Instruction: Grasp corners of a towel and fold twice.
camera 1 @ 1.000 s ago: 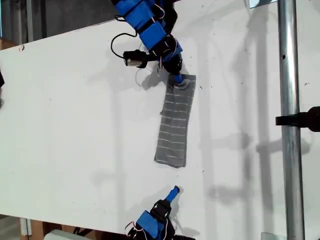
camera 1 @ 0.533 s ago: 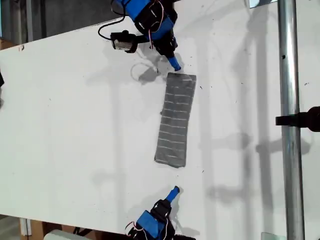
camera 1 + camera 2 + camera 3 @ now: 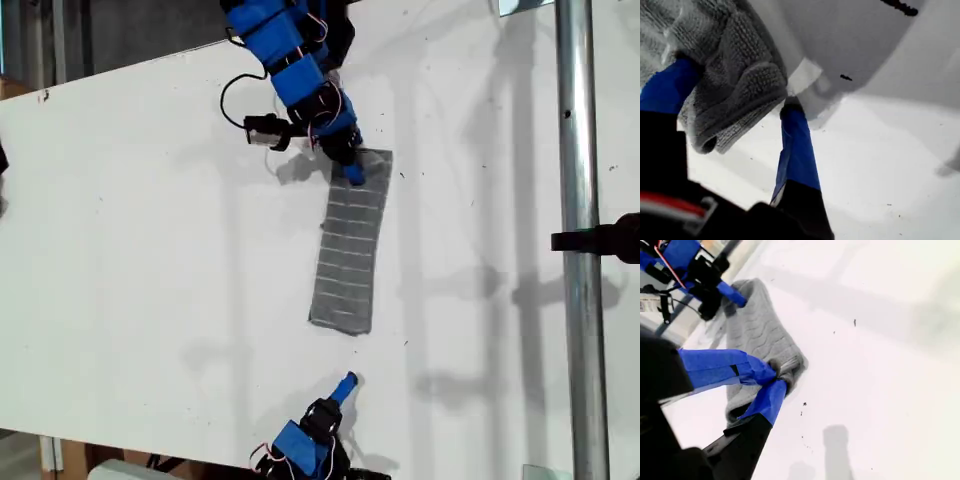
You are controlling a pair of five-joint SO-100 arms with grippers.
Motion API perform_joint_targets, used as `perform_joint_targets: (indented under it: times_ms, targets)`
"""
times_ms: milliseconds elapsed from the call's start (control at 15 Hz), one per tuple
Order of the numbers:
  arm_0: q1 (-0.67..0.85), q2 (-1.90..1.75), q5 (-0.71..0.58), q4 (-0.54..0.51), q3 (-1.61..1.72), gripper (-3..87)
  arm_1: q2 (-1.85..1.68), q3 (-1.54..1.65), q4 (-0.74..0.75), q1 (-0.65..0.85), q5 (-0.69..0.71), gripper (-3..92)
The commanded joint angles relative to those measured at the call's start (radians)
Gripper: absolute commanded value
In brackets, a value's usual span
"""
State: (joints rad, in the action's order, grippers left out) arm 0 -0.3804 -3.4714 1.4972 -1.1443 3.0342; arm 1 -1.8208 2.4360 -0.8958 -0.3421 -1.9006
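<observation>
Now, my first gripper [image 3: 352, 172]: in the exterior view it sits on the upper end of the towel, at the corner toward that view's left.
First gripper's jaws: spread apart. The first wrist view [image 3: 737, 87] shows one blue finger [image 3: 797, 145] bare beside the cloth and the other finger pressing on top of it.
What it touches: a bunched corner [image 3: 740, 115] of the towel [image 3: 735, 75] lies between the two fingers, under the tip of the one on top. Its rolled edge reaches the tip of the bare one. No closed pinch shows.
My second gripper [image 3: 349, 380]: near the lower edge of the exterior view, tip pointing up toward the towel's lower end but well apart from it.
Second gripper's jaws: brought together at the tips in the second wrist view [image 3: 775, 380], with nothing between them. The cloth seen there lies beyond the tips, not in them.
Towel [image 3: 350, 250]: a long narrow grey strip with pale stripes, lying flat on the white table [image 3: 150, 250] and running up and down the exterior view, tilted slightly.
Towel's lower end: free, with one corner a little turned.
From the second wrist view: the towel [image 3: 760, 330] stretches away toward my first gripper [image 3: 737, 299] at its far end.
Metal pole [image 3: 575, 250]: upright along the exterior view's right, clear of the cloth.
</observation>
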Motion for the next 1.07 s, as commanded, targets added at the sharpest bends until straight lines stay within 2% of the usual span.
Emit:
perform_joint_targets:
  times_ms: [0, 67, 133, 200, 267, 333, 467, 733, 867, 933, 1000]
  targets:
    - [-0.006, -0.009, 0.017, -0.003, -0.006, 2.2, 0.069, -0.051, 0.035, 0.021, 0.008, 31.2]
    - [-0.006, -0.009, 0.017, 0.000, -0.009, 2.1, 0.071, -0.040, 0.078, 0.020, 0.006, 29.8]
    - [-0.008, -0.009, 0.018, 0.000, -0.009, 2.0, 0.075, -0.025, 0.163, 0.008, 0.002, 21.2]
    - [-0.005, -0.009, 0.020, 0.000, -0.006, 2.0, 0.120, -0.011, 0.285, 0.011, 0.008, 17.7]
    - [-0.002, -0.009, 0.018, 0.003, -0.006, 2.0, 0.186, -0.046, 0.339, 0.011, 0.012, 13.0]
    - [-0.002, -0.009, 0.018, 0.003, -0.009, 1.9, 0.233, -0.078, 0.385, 0.017, 0.031, 1.0]
    - [-0.011, -0.009, 0.028, -0.003, -0.014, 1.8, 0.239, -0.117, 0.357, 0.029, 0.067, -0.1]
    - [-0.003, -0.009, 0.017, -0.002, -0.018, 1.7, -0.261, -0.011, -0.187, 0.023, 0.048, -0.2]
    - [0.005, -0.009, 0.006, 0.002, -0.018, 1.6, -0.624, 0.048, -0.505, -0.038, -0.026, -0.2]
    - [0.008, -0.009, 0.003, 0.002, -0.018, 1.5, -0.770, 0.058, -0.615, -0.080, -0.072, -0.2]
    - [0.014, -0.009, -0.002, 0.003, -0.017, 1.5, -0.844, 0.060, -0.666, -0.103, -0.091, -0.2]
